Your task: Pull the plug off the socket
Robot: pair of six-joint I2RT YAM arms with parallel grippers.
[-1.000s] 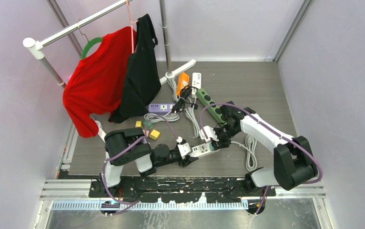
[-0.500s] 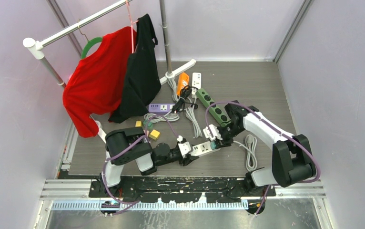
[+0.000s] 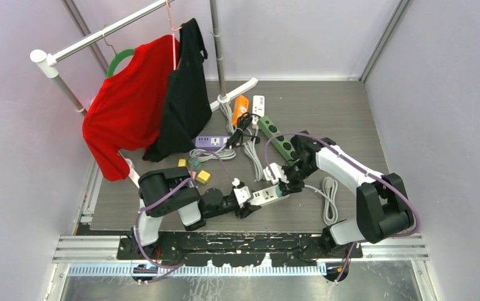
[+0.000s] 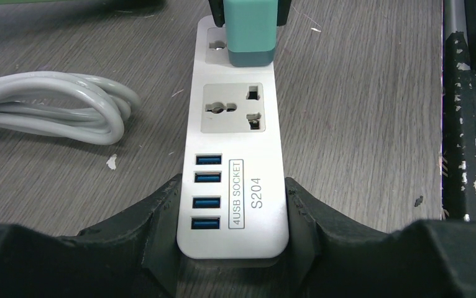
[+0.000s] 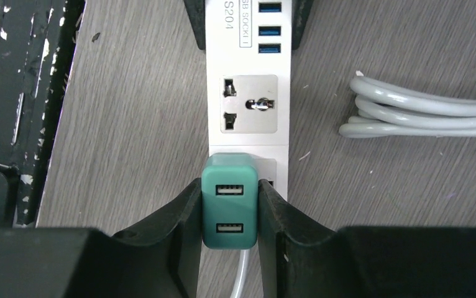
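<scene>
Likely light, rigid and slick, the teal plug (image 5: 228, 186) is clamped by its flanks in the right gripper (image 5: 228, 195); the left gripper (image 4: 232, 198) clamps the left end of the socket strip (image 4: 235, 124).

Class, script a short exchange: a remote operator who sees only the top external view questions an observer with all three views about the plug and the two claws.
Operator: Does the right claw hold the plug?
Observer: Yes, the right claw is shut on the sides of the teal plastic charger plug.
Operator: And the left claw?
Observer: The left claw clamps the white plastic power strip at its end with four blue USB ports.
</scene>
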